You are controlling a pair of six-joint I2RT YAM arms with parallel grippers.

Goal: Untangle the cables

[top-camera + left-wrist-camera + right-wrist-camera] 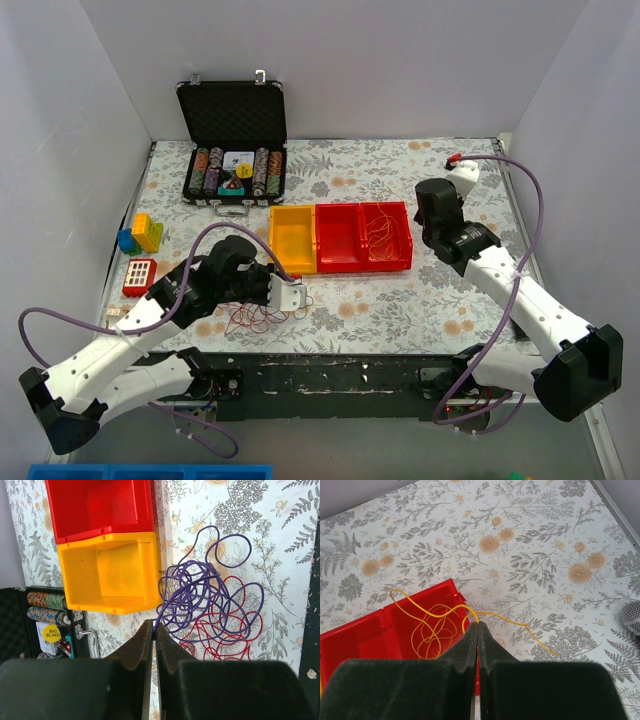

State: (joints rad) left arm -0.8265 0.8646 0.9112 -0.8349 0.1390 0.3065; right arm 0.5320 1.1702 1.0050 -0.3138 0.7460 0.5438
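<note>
Two tools, both clenched: my left tool (154, 630) pinches a strand of the purple cable (200, 580), whose loops lie on the floral bench (280, 555) tangled over the red cable (220, 642) near the front edge. My right tool (477, 629) nips the yellow cable (432, 630), most of its loops sitting in the rightmost red bin (395, 625) with one end trailing onto the bench. Just beyond the purple loops stands the yellow bin (110, 572), the middle red bin (95, 505) touching it, and farther back an open chip case (232, 140).

Floral table (440, 300): 3 bins (338, 240), chip case (232, 110), toy blocks (141, 234), cables (250, 320).
</note>
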